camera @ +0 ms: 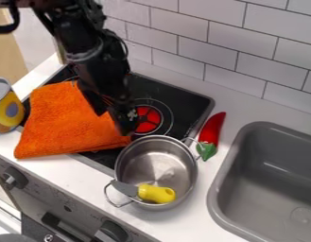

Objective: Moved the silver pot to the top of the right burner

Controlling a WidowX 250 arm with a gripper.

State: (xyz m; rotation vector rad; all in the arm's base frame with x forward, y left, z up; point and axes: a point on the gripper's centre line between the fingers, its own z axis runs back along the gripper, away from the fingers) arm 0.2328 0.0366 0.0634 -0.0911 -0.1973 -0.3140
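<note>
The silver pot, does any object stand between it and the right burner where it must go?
Nothing visible stands between the silver pot and the right burner, just beyond it. In the view, left of this path, the orange cloth comes close, and the gripper hangs beside the burner.

Bright, diffuse light spreads fairly evenly over the white desk (88,182) and tiled wall (214,47); its source cannot be made out. The silver pot (159,165) catches pale, streaky reflections inside and along its rim. The sink basin (265,175) has soft shading. The black robot arm (98,61) and stovetop (189,101) are dark, with little detail in their deepest parts.
</note>
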